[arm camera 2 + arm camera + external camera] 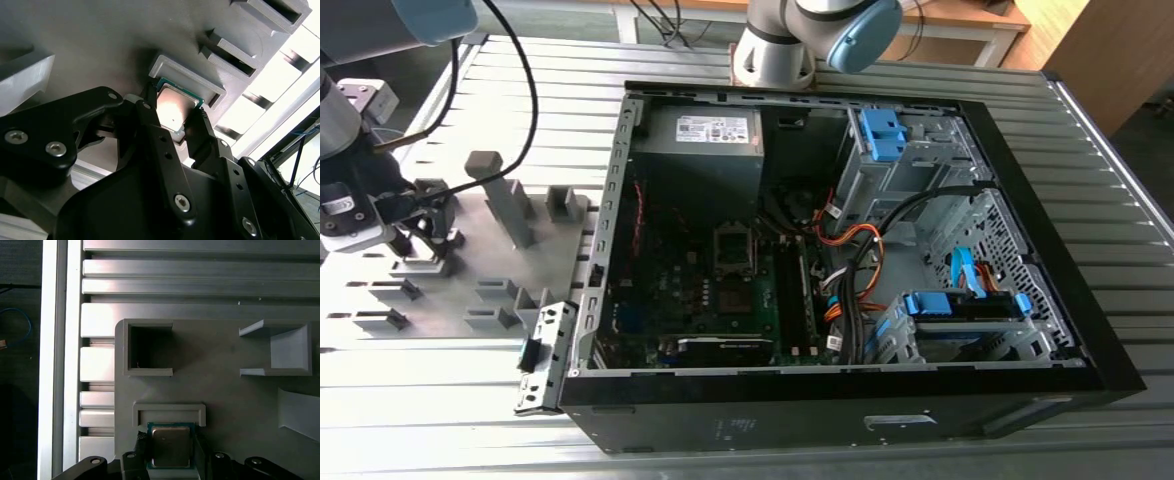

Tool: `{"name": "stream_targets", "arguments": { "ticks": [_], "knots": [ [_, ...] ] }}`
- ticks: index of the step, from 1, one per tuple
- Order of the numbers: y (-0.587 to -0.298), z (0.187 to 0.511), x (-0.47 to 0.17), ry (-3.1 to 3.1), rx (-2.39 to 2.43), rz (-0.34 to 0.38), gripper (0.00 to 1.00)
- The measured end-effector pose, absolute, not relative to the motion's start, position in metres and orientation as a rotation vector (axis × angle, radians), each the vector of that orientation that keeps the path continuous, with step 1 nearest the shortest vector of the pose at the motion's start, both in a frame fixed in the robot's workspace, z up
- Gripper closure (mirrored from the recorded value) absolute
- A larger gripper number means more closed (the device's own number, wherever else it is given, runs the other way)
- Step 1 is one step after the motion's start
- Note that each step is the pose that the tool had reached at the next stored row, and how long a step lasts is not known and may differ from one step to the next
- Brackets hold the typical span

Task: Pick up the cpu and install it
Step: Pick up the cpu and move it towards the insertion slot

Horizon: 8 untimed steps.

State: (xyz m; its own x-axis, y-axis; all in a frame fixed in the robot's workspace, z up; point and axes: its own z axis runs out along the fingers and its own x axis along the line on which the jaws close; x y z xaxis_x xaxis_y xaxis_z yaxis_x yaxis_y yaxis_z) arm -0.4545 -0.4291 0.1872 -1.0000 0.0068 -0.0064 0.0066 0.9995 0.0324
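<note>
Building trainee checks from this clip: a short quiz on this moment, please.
1. True or false: the small square silvery-topped cpu is outside the open black computer case.
2. The black gripper's fingers are: A) wide open; B) closed on the cpu's sides; C) holding a cable.
3. Fill in: the flat grey plastic holder plate lies to the exterior view's ___ of the case.
Key: 1 true; 2 B; 3 left.

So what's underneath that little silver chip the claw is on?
The cpu lies in a shallow grey holder on the grey parts tray. The gripper grips two of its edges. The holder's floor beneath it is covered by the chip itself.
</note>
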Motion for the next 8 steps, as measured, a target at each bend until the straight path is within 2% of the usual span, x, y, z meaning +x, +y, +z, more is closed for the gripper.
{"name": "stream_targets", "arguments": {
  "ticks": [6, 7, 8],
  "knots": [
    [-0.4291, 0.1872, -0.4545, 3.135, 0.01, 0.051, 0.52],
    [-0.4291, 0.1871, -0.4545, 3.135, 0.01, 0.051, 0.45],
    [-0.4291, 0.1871, -0.4545, 3.135, 0.01, 0.051, 0.45]
  ]
}}
